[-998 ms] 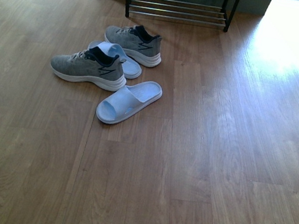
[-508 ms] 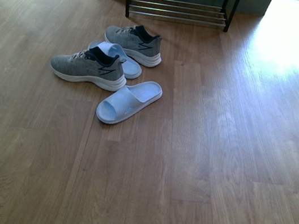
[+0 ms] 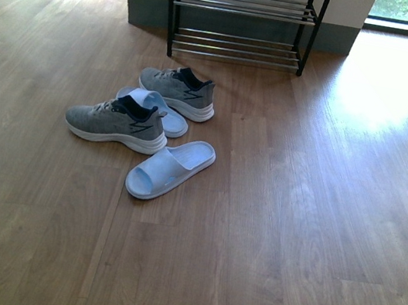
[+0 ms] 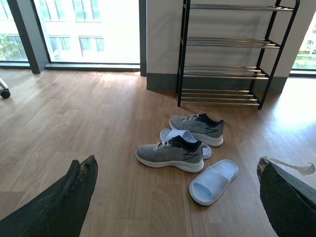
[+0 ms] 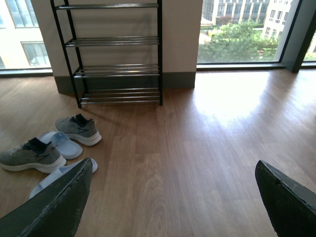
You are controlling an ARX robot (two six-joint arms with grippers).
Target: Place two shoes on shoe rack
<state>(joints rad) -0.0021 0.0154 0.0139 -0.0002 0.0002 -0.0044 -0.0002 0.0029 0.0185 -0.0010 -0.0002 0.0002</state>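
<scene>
Our left gripper hangs spread wide over the wood floor, holding nothing; our right gripper gapes just as wide. From the left, we see the near grey sneaker, a pale blue slide tucked behind it, the far grey sneaker and a second slide nearest us. Both sneakers sit on the floor, short of the shoe rack.

We find wood floor open right of shoe cluster, straight through to shoe rack. Rack tiers open at front. Crowded: near sneaker, with pale blue slide behind it, filling gap between sneakers, and second slide just beside heel. On rack side, far sneaker stands free. We see open floor left of both.
</scene>
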